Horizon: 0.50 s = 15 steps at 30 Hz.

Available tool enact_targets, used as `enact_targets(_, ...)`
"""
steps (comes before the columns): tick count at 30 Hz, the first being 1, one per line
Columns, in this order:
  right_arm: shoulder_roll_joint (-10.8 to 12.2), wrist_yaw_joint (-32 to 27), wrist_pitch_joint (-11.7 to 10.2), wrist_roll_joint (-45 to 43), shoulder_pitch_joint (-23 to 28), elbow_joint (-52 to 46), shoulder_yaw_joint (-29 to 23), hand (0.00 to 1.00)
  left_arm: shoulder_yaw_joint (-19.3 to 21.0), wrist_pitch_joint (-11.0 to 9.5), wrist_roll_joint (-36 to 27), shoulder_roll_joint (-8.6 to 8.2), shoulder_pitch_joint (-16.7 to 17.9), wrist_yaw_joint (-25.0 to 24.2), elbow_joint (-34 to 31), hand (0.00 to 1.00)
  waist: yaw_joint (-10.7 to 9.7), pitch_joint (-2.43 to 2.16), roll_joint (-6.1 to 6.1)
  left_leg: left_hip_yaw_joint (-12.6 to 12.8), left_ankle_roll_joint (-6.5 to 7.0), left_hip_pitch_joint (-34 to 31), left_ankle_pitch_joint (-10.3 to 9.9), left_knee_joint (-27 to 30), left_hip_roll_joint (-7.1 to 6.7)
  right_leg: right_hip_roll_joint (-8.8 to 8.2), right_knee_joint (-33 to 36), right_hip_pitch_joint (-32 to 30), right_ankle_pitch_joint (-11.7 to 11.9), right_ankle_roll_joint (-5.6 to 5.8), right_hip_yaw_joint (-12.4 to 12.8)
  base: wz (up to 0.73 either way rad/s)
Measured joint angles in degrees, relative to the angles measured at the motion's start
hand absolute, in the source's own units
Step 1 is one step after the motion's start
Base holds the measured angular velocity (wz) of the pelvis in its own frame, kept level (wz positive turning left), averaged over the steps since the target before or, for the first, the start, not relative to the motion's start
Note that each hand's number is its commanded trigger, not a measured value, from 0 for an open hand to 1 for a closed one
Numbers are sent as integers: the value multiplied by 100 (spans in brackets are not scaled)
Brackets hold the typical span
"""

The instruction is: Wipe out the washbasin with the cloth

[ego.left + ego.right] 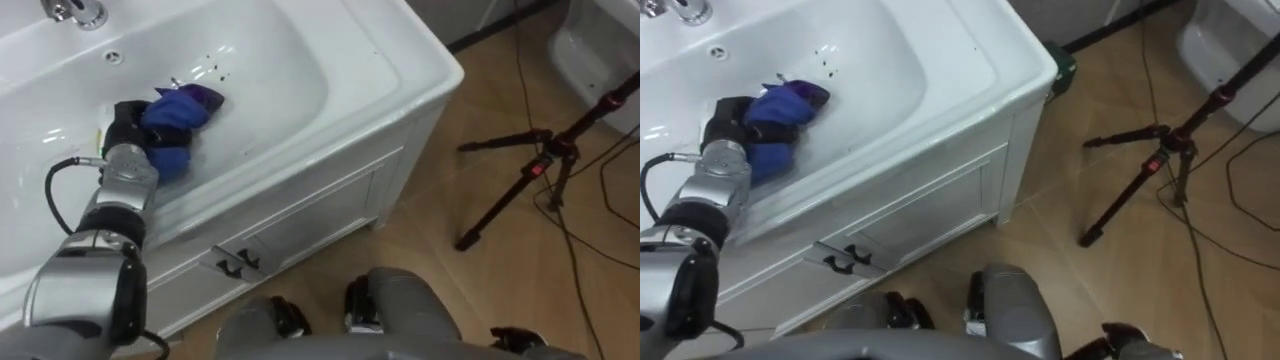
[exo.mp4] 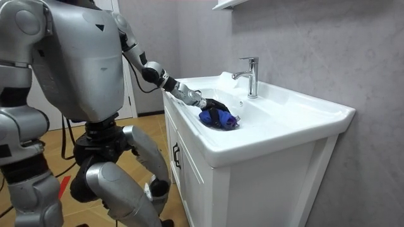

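Note:
A crumpled blue cloth [image 1: 180,115] lies inside the white basin [image 1: 290,70], against its near wall. My left hand [image 1: 125,128] reaches in over the front rim from the lower left, and its dark fingers are curled into the cloth's left side. In the room view I stand at the vanity's front, bent slightly toward it. There my left hand [image 2: 211,104] presses the cloth [image 2: 219,118] low in the bowl, just in front of the chrome tap [image 2: 250,75].
The tap's base [image 1: 75,12] and a small overflow hole [image 1: 113,57] sit at the basin's far left. The white cabinet below has dark handles [image 1: 235,262]. A black tripod [image 1: 530,170] and cables stand on the wooden floor to my right.

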Motion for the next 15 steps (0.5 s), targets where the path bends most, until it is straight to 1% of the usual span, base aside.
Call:
enact_targets(1,1,2,-3,112,1,8,35,0,-2,4,-4,-2,-23,93,0,100,-20,14,-10,54,-6,-12,-37,69,59,17,38,-28,-10,-13,20,-13)
enact_targets(2,3,2,-6,148,3,13,53,0,-1,3,-18,5,-23,139,-1,100,-39,16,-10,78,-17,-26,-72,102,94,28,46,-38,-10,-15,25,-9)
enact_targets(4,4,-22,-7,305,-29,41,209,0,-2,-1,-94,17,-38,291,0,100,-138,31,-33,188,-11,-46,-78,140,187,34,60,-59,-10,-14,30,0)
enact_targets(7,3,-34,-6,411,-24,60,363,0,-3,-6,-172,9,-87,412,1,100,-151,55,-70,263,-12,-50,-78,140,218,35,68,-89,-4,-10,51,-1)
enact_targets(8,3,-52,-8,476,-22,59,442,0,-4,-25,-172,8,-125,457,2,100,-157,64,-85,338,-12,-58,-78,149,260,34,78,-122,-3,-9,64,5)
enact_targets(9,5,-51,-7,530,-19,62,465,0,-8,-27,-172,-8,-167,499,2,100,-185,65,-87,342,-12,-96,-78,154,263,35,85,-157,-2,-8,73,13)
enact_targets(10,7,-51,-5,533,-19,74,482,0,-94,-39,-185,-24,-180,572,0,100,-259,64,-85,344,-12,-123,-78,155,263,37,86,-191,0,-4,84,18)
enact_targets(11,8,-50,-2,536,-22,77,482,0,-132,-53,-229,-11,-186,588,-6,100,-309,64,-84,353,-12,-127,-78,155,269,48,86,-211,1,-2,101,18)
enact_targets(13,2,-52,-3,555,-23,64,475,0,-167,-47,-290,11,-253,588,-2,100,-392,64,-91,475,-12,-121,-78,165,352,108,82,-234,10,6,186,12)
enact_targets(14,2,-52,10,571,5,50,478,0,-175,-33,-292,-11,-319,589,5,100,-420,68,-101,517,-13,-99,-78,185,394,153,84,-226,11,5,242,3)
enact_targets(15,2,-53,27,632,34,54,516,0,-223,-29,-325,-32,-365,591,12,100,-409,61,-118,568,-14,-76,-78,208,448,248,80,-224,14,-1,357,0)
